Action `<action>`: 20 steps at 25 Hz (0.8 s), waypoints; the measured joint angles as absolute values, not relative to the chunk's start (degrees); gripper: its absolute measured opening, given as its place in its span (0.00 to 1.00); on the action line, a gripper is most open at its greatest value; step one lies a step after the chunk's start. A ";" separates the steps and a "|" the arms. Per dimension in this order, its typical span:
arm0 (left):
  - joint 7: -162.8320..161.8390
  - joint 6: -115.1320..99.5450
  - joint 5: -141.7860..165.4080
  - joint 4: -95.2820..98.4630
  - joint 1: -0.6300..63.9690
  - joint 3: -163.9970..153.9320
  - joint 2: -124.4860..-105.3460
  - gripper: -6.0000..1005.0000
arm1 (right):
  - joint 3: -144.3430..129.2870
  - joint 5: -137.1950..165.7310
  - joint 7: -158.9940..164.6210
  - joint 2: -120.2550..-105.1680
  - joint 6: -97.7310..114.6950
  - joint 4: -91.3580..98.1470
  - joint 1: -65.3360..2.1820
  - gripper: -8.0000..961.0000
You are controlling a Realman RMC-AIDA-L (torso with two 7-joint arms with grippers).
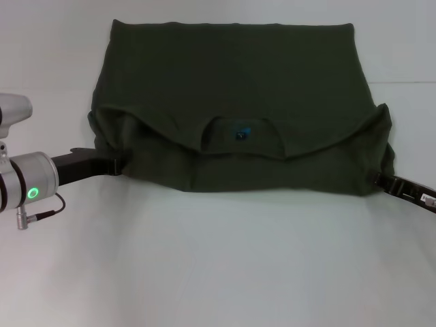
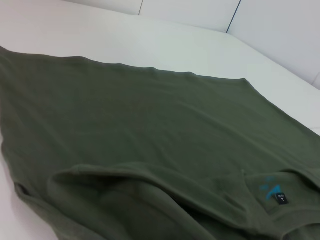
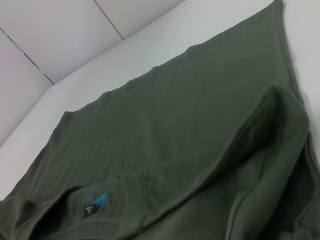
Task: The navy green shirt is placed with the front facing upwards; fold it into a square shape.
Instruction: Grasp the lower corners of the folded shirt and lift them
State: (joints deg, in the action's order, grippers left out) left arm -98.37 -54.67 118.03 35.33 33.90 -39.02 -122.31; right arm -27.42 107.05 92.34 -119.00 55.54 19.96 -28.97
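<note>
The navy green shirt [image 1: 231,68] lies across the far half of the white table, its lettering hidden. Its near part is raised and doubled back, so the collar with a small blue neck label [image 1: 240,132] faces me. My left gripper [image 1: 117,165] grips the raised cloth at the shirt's left end. My right gripper [image 1: 383,180] is closing on it at the right end, and the fold sags between them. The left wrist view shows the flat shirt [image 2: 140,125] and the label [image 2: 274,191]. In the right wrist view the shirt [image 3: 175,115] rises into a thick fold beside the label [image 3: 94,204].
Bare white table [image 1: 218,259] stretches from the shirt's near fold to the front edge. White wall panels with dark seams [image 3: 107,19] stand behind the table's far side.
</note>
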 joint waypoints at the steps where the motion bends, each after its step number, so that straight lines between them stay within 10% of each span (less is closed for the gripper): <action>1: -98.36 -54.69 118.03 35.33 33.91 -39.02 -122.32 0.04 | -27.42 107.05 92.41 -118.96 55.54 19.95 -28.94 0.22; 20: -102.03 -62.01 118.79 36.51 33.15 -36.28 -120.93 0.04 | -34.58 107.25 99.01 -116.05 59.32 20.52 -27.00 0.08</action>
State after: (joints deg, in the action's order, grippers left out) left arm -102.03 -62.01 118.79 36.51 33.15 -36.28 -120.93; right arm -34.59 107.25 99.01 -116.05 59.32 20.52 -27.00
